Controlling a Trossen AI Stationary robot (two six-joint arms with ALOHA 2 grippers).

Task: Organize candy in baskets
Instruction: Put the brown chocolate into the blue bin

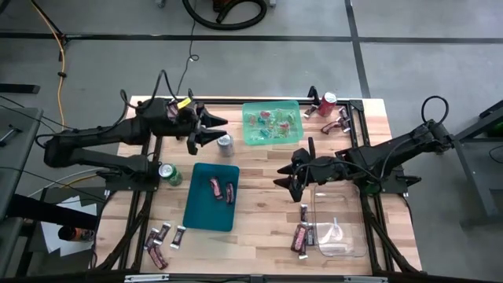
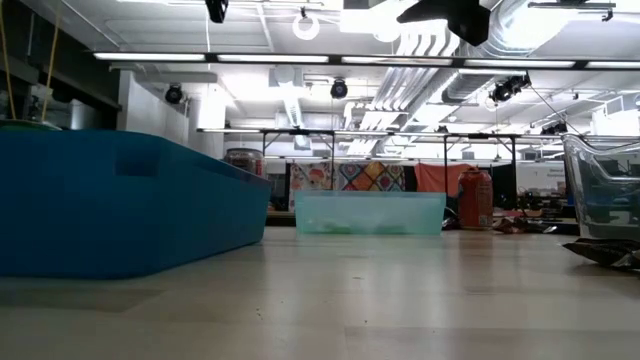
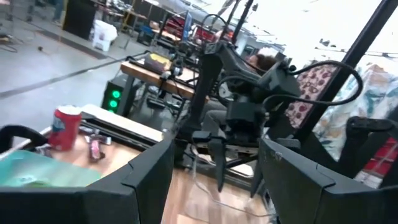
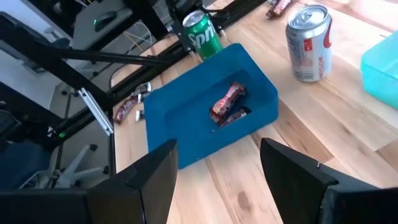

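Hovering over the middle of the worktop (image 1: 259, 189), right hand (image 1: 284, 174) with fingers spread and gripping nothing, pointing toward the dark teal basket (image 1: 211, 196) just beside it. Lying in that basket, two pinkish-red bars (image 4: 227, 103) side by side, seen clearly from the right wrist, well short of the open fingers. Hanging above the far left part of the worktop, left hand (image 1: 211, 130), fingers also parted and empty, with a silver soda can (image 1: 225, 143) just beside its tips. Sitting at the far edge, light green basket (image 1: 271, 122) holding several small green and red pieces (image 1: 271, 120), between the two hands but touched by neither. Standing near the teal basket's far left corner, a green can (image 1: 169, 174); a red can (image 1: 326, 103) waiting just beside the green basket. Resting at the near right, clear basket (image 1: 339, 228), with loose dark bars (image 1: 302, 233) just beside it, and more loose bars (image 1: 161, 240) lying at the near left corner, well apart from both hands.
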